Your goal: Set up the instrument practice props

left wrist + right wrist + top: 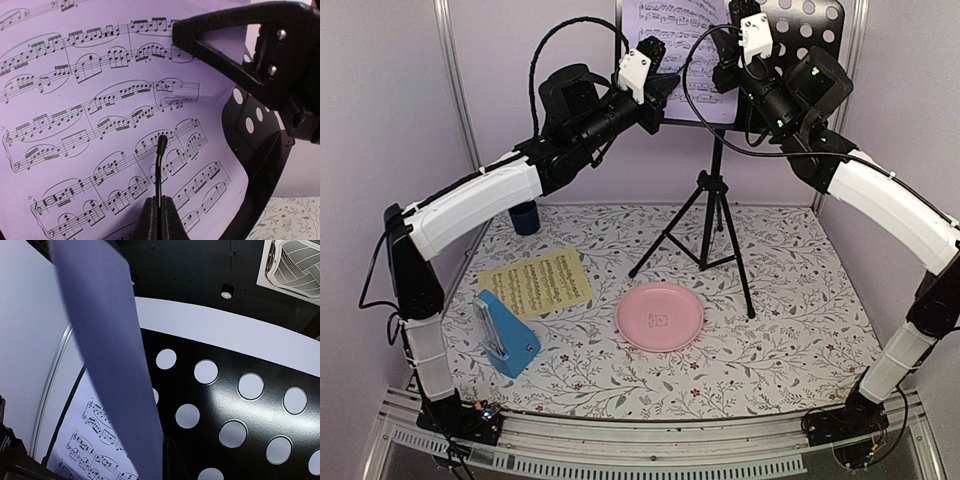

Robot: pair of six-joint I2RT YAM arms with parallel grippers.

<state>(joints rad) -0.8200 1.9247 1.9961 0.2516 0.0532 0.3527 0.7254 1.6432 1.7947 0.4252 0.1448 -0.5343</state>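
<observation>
Lilac paper fills the left wrist view: the lilac sheet (100, 125) of printed music lies against the perforated desk (240, 410) of the music stand (710, 215), at the top centre of the overhead frame. We judge it feather-light and floppy, apt to curl or crease. In the right wrist view a flap of it bends away from the desk toward the lens. It is best taken by an edge or corner with a light pinch.

Our right hand (177, 32) is pressed together and seems to pinch the sheet at its upper right edge. Our left hand (159, 217), at the bottom of its own view, is also pressed together. A thin black wire (160, 165) rises from between its fingers across the page. We take it for the stand's page retainer, though we cannot be sure.

The desk looks like glossy black sheet metal with round holes, stiff, on a slim tripod that could tip under a sideways push. At the lower left of the overhead frame, on the flowered worktop (790, 330), the yellow sheet (538, 282) lies flat, equally limp and hard to lift except at a corner. Just below it stands the blue wedge-shaped metronome (508, 338), hard, smooth and rigid. Its flat sides offer the grip.
</observation>
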